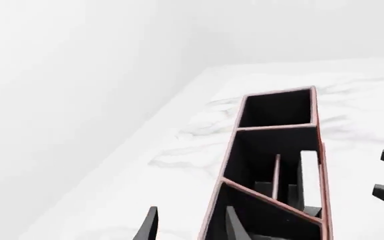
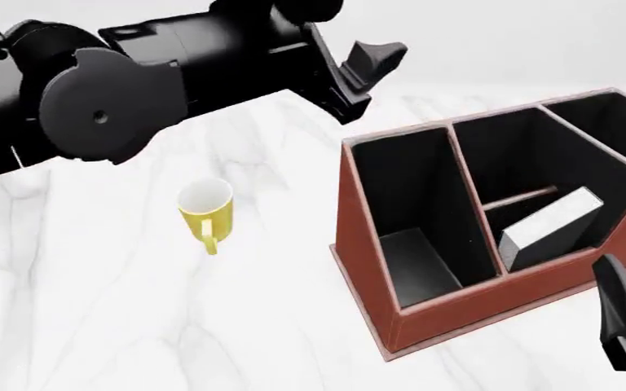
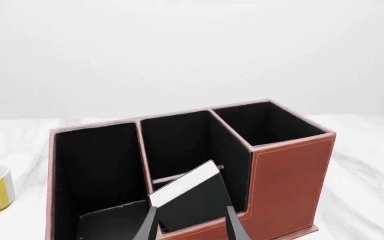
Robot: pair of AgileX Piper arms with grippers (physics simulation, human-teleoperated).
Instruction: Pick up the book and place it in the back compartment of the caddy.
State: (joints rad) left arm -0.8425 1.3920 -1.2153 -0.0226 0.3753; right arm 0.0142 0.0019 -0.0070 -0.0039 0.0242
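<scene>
Right gripper (image 3: pixel 190 222) near tilted black book (image 3: pixel 193 197).

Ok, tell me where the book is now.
In the front view the book leans tilted inside the caddy, in its small near cell just before the short divider.

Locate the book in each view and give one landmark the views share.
Front view: the book leans tilted in the caddy's small near cell, right of centre.
Right wrist view: low centre, book tilted in the middle near cell, just beyond the right gripper.
Left wrist view: only its white edge shows, low right.
Shared landmark: the short cross divider behind the book.
</scene>
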